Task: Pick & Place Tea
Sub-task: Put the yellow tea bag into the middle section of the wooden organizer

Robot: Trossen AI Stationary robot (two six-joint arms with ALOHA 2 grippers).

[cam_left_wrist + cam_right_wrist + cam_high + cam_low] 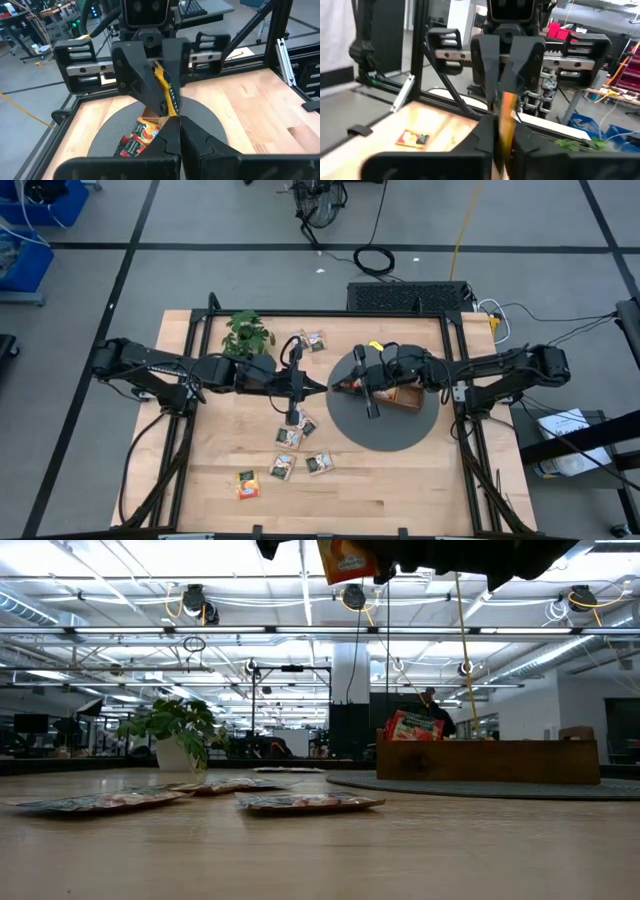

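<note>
Above the wooden worktop (400,480) both jaws are closed on one orange-yellow tea sachet (167,92) held between them, so you risk tearing or dropping it if neither releases cleanly.

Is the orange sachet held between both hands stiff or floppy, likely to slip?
Probably fairly stiff: the orange sachet looks flat between left hand and right hand. Likely light, since edge pinches hold it. Thin and smooth-looking, so it might slip.
</note>
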